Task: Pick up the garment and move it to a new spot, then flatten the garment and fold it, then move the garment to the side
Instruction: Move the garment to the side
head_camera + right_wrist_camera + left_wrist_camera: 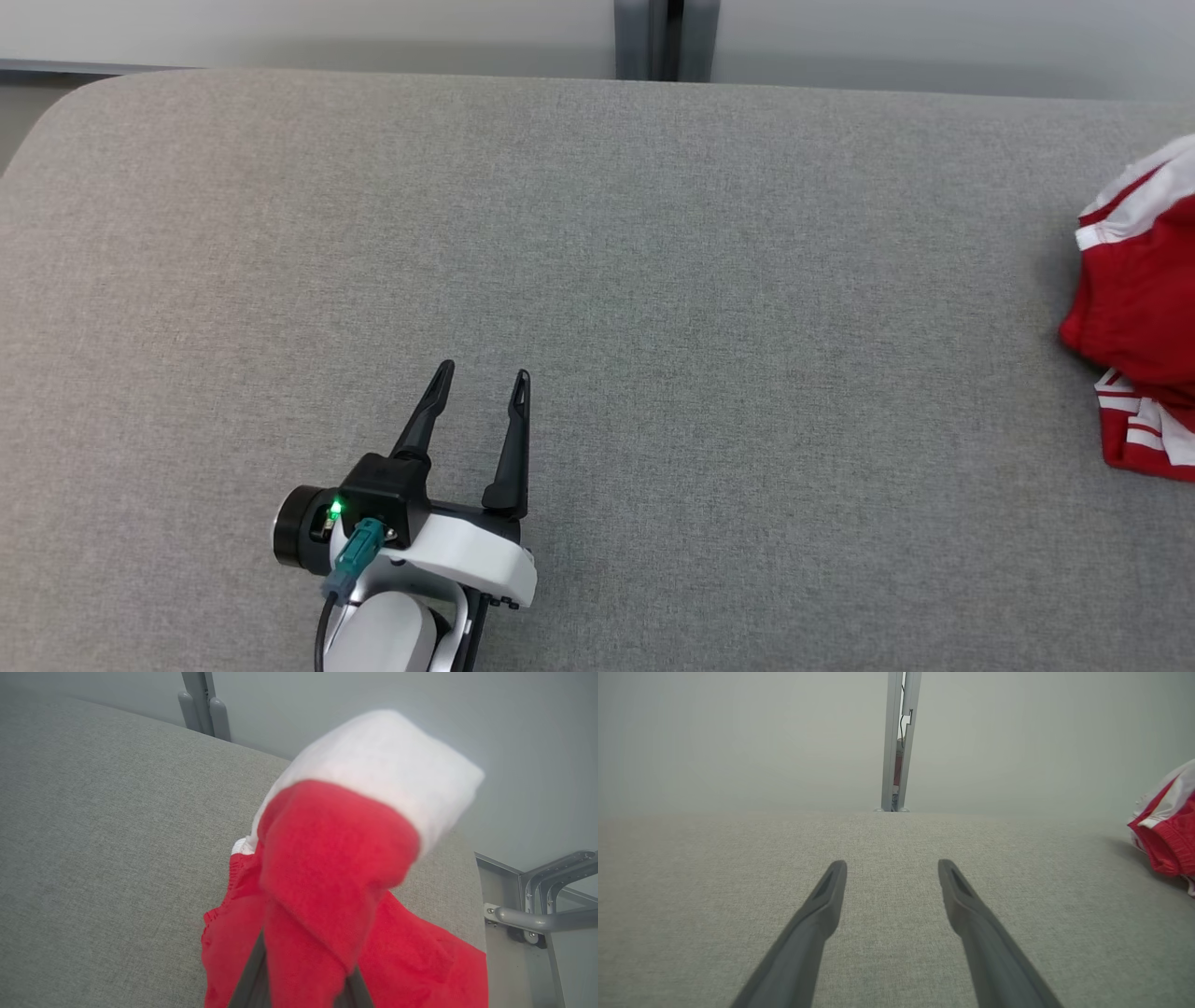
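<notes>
A: What sits nearest the head camera?

B: The left gripper (485,370), low and left of centre. Its two dark fingers (425,420) stand spread wide with only bare cloth between them, and they hold nothing. They hang just above the table (653,233), a broad top covered in grey woven fabric with a rounded corner at the far left.

A: And the garment?

B: The garment (1134,308) is well apart from that gripper, at the table's right edge and partly cut off by the frame. It is red with white bands, and it is bunched, not flat. A white-striped hem lies on the fabric at its near side.

A: Is the right gripper on it?

B: Yes. In the right wrist view the right gripper (302,975) is clamped shut on a red fold. The cloth drapes over both fingers (250,982) and hides their tips. A white band rises above them. I cannot tell if the whole piece is off the table.

A: Beyond that?

B: Past the table's far edge stands a grey metal post (665,37) against a pale wall (280,28). A grey tubular frame (537,919) lies off the right end.
</notes>
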Available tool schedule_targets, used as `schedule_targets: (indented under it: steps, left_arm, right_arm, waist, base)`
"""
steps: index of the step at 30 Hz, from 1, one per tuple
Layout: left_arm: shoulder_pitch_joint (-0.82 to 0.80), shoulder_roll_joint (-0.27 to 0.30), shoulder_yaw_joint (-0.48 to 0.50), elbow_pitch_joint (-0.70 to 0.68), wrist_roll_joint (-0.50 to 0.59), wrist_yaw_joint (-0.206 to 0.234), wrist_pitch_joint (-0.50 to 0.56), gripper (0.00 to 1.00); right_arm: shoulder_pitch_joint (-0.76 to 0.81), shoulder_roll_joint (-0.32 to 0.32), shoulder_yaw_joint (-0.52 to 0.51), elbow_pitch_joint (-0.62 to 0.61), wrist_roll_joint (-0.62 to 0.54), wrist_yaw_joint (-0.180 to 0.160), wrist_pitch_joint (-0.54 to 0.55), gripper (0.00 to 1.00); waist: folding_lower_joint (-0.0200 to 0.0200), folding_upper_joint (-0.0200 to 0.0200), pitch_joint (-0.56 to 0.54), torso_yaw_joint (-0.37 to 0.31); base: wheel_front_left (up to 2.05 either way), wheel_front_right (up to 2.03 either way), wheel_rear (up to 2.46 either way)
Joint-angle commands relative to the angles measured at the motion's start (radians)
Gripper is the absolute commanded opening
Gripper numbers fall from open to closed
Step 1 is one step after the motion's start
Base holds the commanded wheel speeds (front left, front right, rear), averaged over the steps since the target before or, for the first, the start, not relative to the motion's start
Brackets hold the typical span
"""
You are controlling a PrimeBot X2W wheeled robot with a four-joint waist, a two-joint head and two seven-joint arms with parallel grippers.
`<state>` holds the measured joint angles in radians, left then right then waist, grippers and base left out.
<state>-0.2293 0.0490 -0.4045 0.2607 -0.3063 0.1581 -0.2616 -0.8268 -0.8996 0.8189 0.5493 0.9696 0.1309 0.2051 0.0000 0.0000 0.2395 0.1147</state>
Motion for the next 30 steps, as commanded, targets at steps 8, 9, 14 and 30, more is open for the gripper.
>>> schedule_targets:
  steps: [8,9,14,30]
  left_arm:
    - [-0.02,0.004,0.018,-0.007,0.026,-0.018,-0.004,1.0]
    - [-0.025,0.004,0.017,-0.007,0.028,-0.02,-0.004,1.0]
    - [-0.034,0.004,0.011,-0.005,0.036,-0.025,-0.004,1.0]
    - [-0.099,0.004,-0.011,-0.007,0.034,-0.027,-0.004,1.0]
  right_arm:
    - [0.107,-0.081,-0.094,0.051,0.002,0.0,-0.026,0.0]
    - [0.115,-0.087,-0.101,0.062,-0.007,0.0,-0.029,0.0]
    - [0.138,-0.112,-0.13,0.122,-0.064,0.0,-0.042,0.0]
    - [0.115,-0.019,-0.195,0.324,-0.247,0.0,-0.1,0.16]
  waist:
    - [0.0,0.0,0.049,-0.006]
    - [0.0,0.0,0.058,-0.005]
    - [0.0,0.0,0.098,-0.002]
    - [0.0,0.0,0.201,0.015]
  base:
    - [0.0,0.0,0.0]
    - [0.0,0.0,0.0]
    - [0.0,0.0,0.0]
    - [0.0,0.0,0.0]
